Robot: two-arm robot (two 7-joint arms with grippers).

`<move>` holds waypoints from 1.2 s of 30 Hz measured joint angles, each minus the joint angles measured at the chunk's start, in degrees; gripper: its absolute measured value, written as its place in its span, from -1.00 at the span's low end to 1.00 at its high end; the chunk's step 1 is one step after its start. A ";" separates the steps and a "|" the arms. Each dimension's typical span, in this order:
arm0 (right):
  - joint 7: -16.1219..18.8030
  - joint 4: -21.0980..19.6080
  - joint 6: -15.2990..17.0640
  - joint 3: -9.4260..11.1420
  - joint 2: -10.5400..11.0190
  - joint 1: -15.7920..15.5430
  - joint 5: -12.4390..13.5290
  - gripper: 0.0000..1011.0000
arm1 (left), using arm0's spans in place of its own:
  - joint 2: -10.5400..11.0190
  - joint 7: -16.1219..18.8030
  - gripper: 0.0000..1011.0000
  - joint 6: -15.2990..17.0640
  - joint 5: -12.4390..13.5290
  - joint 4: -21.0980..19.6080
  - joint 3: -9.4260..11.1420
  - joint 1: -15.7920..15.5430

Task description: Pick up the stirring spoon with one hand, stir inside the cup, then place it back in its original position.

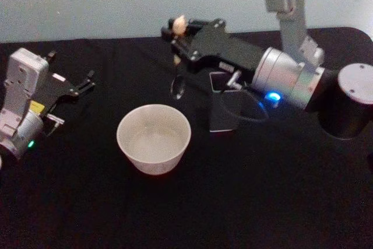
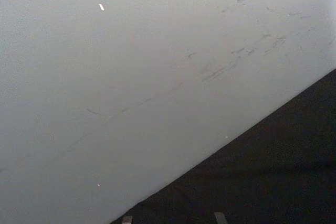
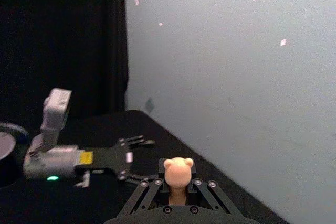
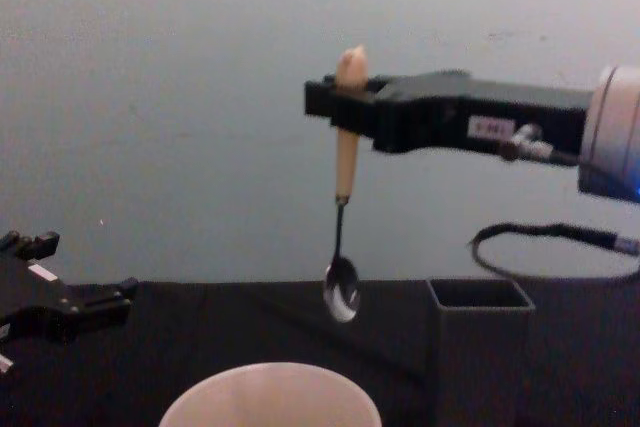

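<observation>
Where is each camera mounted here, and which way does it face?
Head: up high, looking down on the black table, the cup, the open left gripper and the right gripper.
Chest: low, facing across the table toward the wall; the right gripper enters from the right, holding the stirring spoon vertical.
Left wrist: on the left arm, facing wall and table edge.
Right wrist: on the right arm, looking past the spoon's knob toward the left gripper.
Head and chest share cup, spoon, dark grey box.
</observation>
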 joint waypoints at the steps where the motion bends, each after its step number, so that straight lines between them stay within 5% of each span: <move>1: 0.24 0.13 -0.16 -0.28 -0.04 0.00 -0.02 -0.67 | 0.00 0.00 0.98 0.00 0.00 0.00 0.00 0.00; 13: 2.48 3.91 -4.89 -2.77 -1.32 -1.26 -0.21 -0.67 | 0.00 0.00 0.98 0.00 0.00 0.00 0.00 0.00; 36: 5.68 13.94 -16.62 -3.15 -5.83 -3.01 -1.90 -0.67 | 0.00 0.00 0.98 0.00 0.00 0.00 0.00 0.00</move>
